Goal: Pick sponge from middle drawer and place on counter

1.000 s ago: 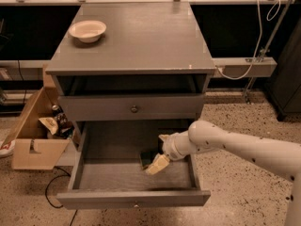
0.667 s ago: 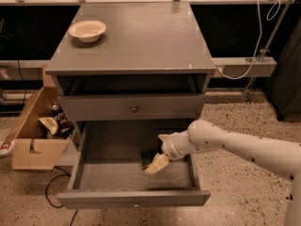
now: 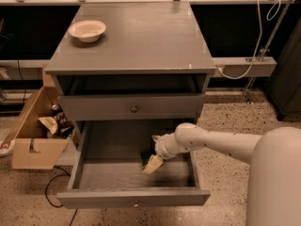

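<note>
The middle drawer (image 3: 89,173) is pulled open below the cabinet, and its grey plank floor shows. The sponge (image 3: 145,157) lies on the drawer floor right of centre, seen as a small dark patch partly hidden by my gripper. My gripper (image 3: 153,164) reaches down into the drawer from the right and sits right at the sponge; its pale tip overlaps the sponge. My white arm (image 3: 211,142) crosses over the drawer's right wall. The counter (image 3: 141,36) is the flat grey top of the cabinet above.
A cream bowl (image 3: 87,30) stands on the counter's back left. A closed drawer front with a knob (image 3: 134,108) is above the open drawer. An open cardboard box (image 3: 33,135) with clutter stands on the floor at the left. A cable hangs at the back right.
My arm's wrist has shifted slightly left inside the drawer. The gripper stays low at the sponge. The bowl and the drawer have not moved.
</note>
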